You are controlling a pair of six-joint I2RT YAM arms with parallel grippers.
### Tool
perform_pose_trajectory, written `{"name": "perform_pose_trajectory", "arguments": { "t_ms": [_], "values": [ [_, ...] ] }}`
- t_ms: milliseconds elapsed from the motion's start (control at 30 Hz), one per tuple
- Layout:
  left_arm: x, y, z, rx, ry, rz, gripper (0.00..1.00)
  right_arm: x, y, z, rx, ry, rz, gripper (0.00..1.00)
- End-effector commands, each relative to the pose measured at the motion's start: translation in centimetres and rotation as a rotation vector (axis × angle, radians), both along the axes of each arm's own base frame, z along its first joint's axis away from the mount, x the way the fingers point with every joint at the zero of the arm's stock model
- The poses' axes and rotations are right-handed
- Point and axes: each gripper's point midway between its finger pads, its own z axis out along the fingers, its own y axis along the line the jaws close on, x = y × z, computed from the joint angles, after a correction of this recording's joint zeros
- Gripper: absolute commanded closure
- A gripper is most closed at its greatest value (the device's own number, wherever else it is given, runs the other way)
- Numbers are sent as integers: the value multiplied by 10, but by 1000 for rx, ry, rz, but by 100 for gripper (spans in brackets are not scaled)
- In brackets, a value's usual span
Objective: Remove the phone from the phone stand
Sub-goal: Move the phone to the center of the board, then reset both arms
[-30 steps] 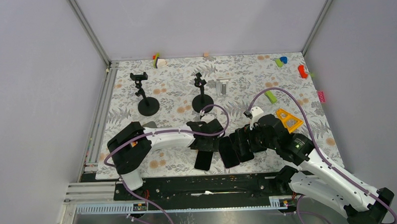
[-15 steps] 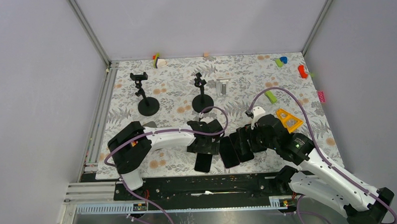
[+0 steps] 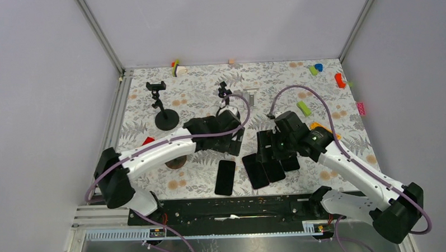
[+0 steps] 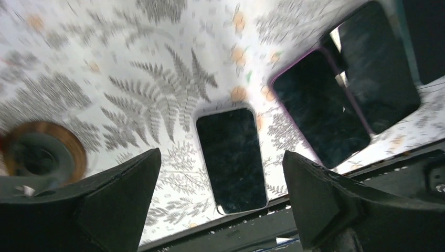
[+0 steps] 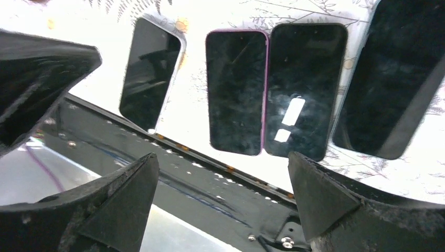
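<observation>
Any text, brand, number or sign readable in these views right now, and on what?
No readable text in any view.
Phones: screens dark, no logo or lettering showing.
Phone stand: plain black, no label visible.
Coloured blocks: too small to tell.

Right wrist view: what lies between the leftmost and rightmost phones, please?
A purple-edged phone and a black phone, side by side, in the right wrist view.

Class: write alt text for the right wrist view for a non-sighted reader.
Four dark-screened phones lie face up in a row on a floral cover, seen from above between the open fingers of the right gripper.
</observation>
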Motion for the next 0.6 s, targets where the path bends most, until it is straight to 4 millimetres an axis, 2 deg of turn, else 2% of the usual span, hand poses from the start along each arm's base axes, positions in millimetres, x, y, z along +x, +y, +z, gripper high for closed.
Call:
{"name": "perform_pose_trajectory", "arguments": {
  "t_ms": [0, 67, 233, 333, 433, 567],
  "values": [
    [29, 6, 73, -77, -183, -115, 2, 1, 21, 13, 265, 191, -90, 2],
    [35, 14, 89, -142, -216, -103, 1, 6, 18, 17, 278, 229, -91, 2],
    [46, 50, 133, -424, -332, -3, 1, 31, -10, 28, 214, 117, -180, 2],
    [48, 79, 142, -459, -402, 73, 1, 45, -30, 44, 286, 46, -294, 2],
    [51, 109, 143, -446, -440, 183, 1, 52, -42, 61, 398, -9, -357, 2],
    [56, 146, 136, -508, -437, 353, 1, 50, -55, 65, 448, 15, -418, 2]
  ]
}}
